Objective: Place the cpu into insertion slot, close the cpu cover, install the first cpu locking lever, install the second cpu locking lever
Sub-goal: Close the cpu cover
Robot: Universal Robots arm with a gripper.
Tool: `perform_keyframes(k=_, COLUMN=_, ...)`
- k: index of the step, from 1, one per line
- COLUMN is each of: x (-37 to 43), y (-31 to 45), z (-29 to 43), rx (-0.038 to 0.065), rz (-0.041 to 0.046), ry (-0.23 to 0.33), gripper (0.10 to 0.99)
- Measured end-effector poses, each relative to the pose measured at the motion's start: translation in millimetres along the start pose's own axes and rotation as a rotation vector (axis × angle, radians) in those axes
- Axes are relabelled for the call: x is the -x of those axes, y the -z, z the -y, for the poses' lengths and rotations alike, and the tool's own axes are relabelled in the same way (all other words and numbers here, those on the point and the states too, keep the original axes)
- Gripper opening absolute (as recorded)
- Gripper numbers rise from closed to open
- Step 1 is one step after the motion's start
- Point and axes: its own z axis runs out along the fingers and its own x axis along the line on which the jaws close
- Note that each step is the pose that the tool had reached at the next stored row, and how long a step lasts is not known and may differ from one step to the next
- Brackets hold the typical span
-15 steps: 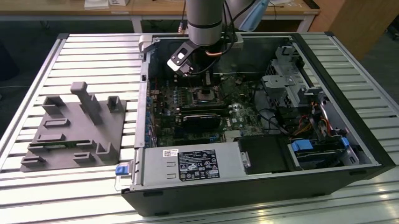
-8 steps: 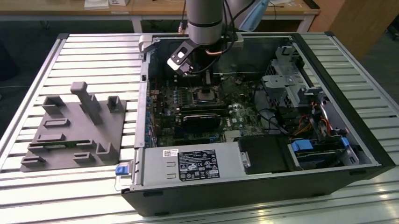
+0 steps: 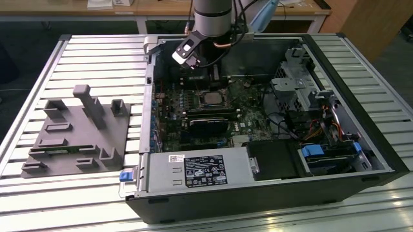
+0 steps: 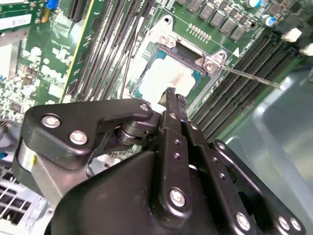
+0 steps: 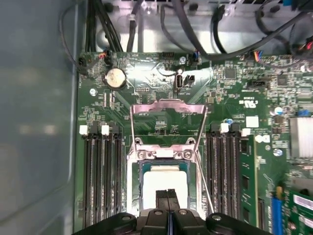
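The gripper (image 4: 173, 95) has its fingers pressed together, holding nothing, tips directly over the cpu (image 5: 164, 177). The cpu lies flat in the slot (image 5: 146, 154), upper centre of the exterior view. The cover (image 5: 168, 104) stands open, beyond the cpu from the fingertips
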Motion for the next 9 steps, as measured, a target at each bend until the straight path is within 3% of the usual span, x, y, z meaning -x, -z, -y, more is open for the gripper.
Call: perform_keyframes(k=9, x=0.3, y=27.3, z=-2.4, rx=0.002, rz=-0.0003, ry=0.0, gripper=0.106)
